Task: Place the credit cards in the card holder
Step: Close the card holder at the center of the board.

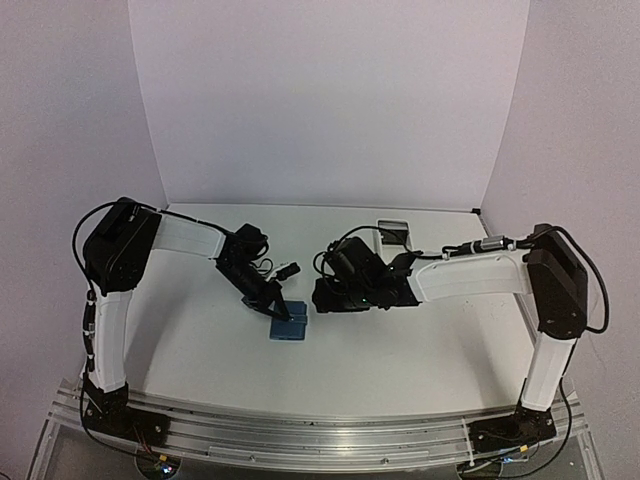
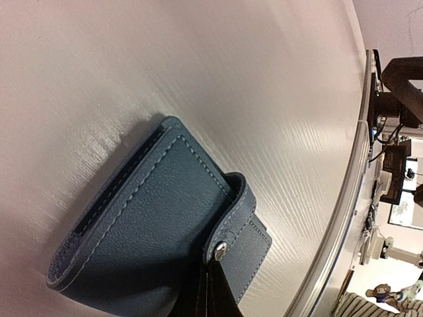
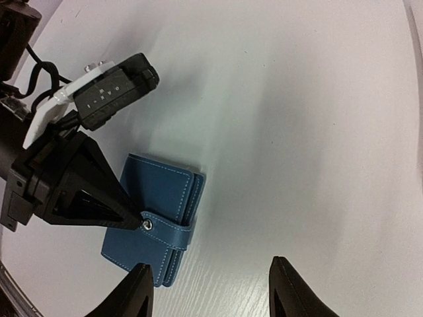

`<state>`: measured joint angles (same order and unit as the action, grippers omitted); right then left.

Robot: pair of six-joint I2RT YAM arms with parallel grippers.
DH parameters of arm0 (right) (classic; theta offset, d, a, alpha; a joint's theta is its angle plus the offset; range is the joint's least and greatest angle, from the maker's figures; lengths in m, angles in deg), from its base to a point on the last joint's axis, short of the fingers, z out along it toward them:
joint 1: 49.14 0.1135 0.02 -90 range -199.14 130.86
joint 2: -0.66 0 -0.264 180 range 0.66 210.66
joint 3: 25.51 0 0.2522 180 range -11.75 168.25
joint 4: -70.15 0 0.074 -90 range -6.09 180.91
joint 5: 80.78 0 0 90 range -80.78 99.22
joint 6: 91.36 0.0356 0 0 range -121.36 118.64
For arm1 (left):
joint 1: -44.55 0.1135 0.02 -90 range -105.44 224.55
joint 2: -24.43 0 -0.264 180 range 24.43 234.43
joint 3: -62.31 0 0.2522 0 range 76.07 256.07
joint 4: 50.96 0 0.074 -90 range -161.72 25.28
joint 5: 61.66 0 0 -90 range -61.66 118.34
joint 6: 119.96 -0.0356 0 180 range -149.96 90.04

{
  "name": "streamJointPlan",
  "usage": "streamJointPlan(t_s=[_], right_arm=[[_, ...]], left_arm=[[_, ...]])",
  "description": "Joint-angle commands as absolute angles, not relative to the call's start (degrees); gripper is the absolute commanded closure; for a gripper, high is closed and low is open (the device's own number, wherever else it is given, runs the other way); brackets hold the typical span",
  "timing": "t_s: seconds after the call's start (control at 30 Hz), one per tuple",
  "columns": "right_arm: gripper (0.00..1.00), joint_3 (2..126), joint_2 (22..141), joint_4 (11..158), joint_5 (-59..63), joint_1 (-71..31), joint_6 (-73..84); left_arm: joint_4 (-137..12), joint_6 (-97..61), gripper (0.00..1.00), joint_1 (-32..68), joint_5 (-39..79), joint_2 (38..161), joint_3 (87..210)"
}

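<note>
Lying folded on the table (image 3: 297,132), the card holder (image 3: 160,191) is touched at its snap tab (image 3: 170,232) by the left gripper (image 3: 135,220), jaws pressed together. The right gripper (image 3: 211,290) hangs nearby, jaws spread.

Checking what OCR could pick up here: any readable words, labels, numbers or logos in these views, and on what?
Black camera module on the left arm's wrist: a short row of pale characters, too blurred to read.
Card holder: no print visible, only a plain metal snap on its tab.
Everything else in the three views: no text that can be read.
</note>
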<state>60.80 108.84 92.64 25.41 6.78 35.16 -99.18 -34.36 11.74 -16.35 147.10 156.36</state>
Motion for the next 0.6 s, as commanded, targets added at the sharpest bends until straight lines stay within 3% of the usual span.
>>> streamJointPlan(t_s=[0.0, 0.2, 0.4, 0.57], right_arm=[[0.43, 60.0, 105.7, 93.1, 26.8, 6.5, 35.8], [0.43, 59.4, 105.1, 92.4, 26.4, 6.5, 36.0], [0.42, 59.2, 104.2, 91.5, 27.1, 6.6, 35.8], [0.42, 59.8, 104.0, 91.4, 27.1, 6.5, 34.9]], left_arm=[[-98.4, -32.6, 0.88, 12.2, -12.0, 148.2, 156.2], [-100.8, -33.6, 0.77, 12.8, -10.4, 146.5, 158.2], [-104.4, -35.4, 0.55, 12.8, -7.1, 144.9, 162.8], [-106.9, -33.7, 0.45, 12.8, -9.7, 143.9, 163.5]])
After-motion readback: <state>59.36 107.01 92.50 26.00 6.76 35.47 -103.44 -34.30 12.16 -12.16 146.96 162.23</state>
